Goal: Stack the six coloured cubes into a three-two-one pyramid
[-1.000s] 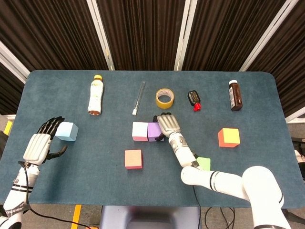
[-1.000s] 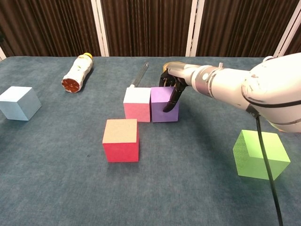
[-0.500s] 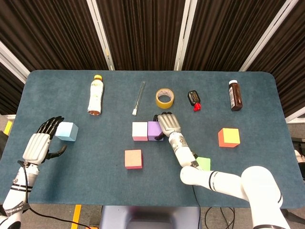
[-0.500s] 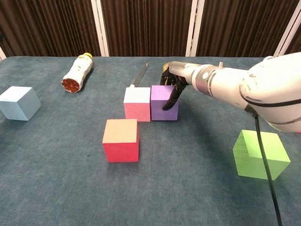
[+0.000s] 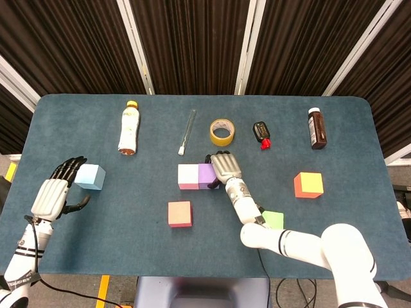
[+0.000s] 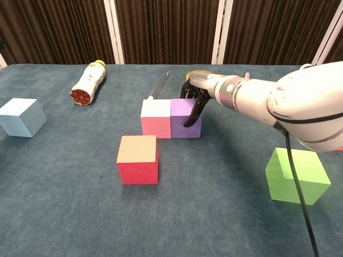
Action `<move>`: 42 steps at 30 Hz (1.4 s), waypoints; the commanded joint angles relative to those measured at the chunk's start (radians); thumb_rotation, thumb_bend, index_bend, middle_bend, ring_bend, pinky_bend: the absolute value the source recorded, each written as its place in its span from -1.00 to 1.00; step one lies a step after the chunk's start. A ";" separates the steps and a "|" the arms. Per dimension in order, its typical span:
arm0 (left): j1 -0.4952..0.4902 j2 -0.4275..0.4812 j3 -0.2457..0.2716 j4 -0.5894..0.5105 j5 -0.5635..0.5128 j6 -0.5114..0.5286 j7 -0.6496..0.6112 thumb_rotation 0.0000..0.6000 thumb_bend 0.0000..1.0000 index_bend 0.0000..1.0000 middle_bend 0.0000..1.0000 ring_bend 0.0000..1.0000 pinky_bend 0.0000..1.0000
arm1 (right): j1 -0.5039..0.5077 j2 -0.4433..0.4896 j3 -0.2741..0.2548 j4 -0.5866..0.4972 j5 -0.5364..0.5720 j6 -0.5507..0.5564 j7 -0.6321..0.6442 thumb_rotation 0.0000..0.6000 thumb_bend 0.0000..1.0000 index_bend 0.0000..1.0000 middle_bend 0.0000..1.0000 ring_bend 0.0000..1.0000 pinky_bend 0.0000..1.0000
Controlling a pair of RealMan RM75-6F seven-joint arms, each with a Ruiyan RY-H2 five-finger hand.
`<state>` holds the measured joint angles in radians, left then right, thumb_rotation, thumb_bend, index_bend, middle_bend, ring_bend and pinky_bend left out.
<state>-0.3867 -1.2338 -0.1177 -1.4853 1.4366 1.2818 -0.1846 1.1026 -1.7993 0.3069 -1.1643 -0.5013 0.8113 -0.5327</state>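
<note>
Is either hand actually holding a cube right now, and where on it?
The right hand holds one. The right hand has its thumb on the purple cube's front and fingers behind it, gripping rather than just touching. The left hand is beside the light blue cube, fingers spread.

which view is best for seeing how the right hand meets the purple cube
The chest view: it shows the right hand from the side, thumb draped down the purple cube. The head view only looks down on that hand's back.

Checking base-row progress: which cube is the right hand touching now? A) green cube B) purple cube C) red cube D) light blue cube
B: the right hand has its thumb on the front and fingers on the back of the purple cube, which sits flush against the pink cube.
</note>
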 commanded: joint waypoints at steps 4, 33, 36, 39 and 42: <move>-0.003 -0.005 0.000 0.008 0.003 -0.005 -0.007 1.00 -0.33 -0.91 -0.92 -1.00 -0.77 | -0.002 -0.002 -0.006 -0.001 0.006 0.000 -0.005 1.00 -0.51 -0.12 -0.06 -0.44 -0.42; -0.002 0.013 -0.003 -0.042 0.013 0.009 0.039 1.00 -0.33 -0.93 -0.93 -1.00 -0.77 | -0.078 0.208 -0.052 -0.215 -0.046 0.045 0.006 1.00 -0.51 -0.98 -0.54 -0.79 -0.57; -0.001 0.017 -0.004 -0.048 0.007 0.005 0.045 1.00 -0.33 -0.93 -0.93 -1.00 -0.77 | -0.064 0.188 -0.050 -0.163 -0.036 0.021 0.009 1.00 -0.51 -0.98 -0.54 -0.79 -0.57; 0.000 0.018 -0.004 -0.050 0.003 0.004 0.047 1.00 -0.33 -0.93 -0.93 -1.00 -0.77 | -0.053 0.170 -0.047 -0.127 -0.030 0.006 0.011 1.00 -0.51 -0.98 -0.54 -0.79 -0.57; 0.002 0.020 -0.005 -0.052 0.000 0.004 0.047 1.00 -0.33 -0.93 -0.93 -1.00 -0.77 | -0.044 0.153 -0.044 -0.097 -0.025 -0.008 0.016 1.00 -0.51 -0.97 -0.54 -0.79 -0.57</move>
<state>-0.3853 -1.2144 -0.1222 -1.5370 1.4374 1.2855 -0.1379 1.0508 -1.6343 0.2599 -1.2783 -0.5313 0.8138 -0.5204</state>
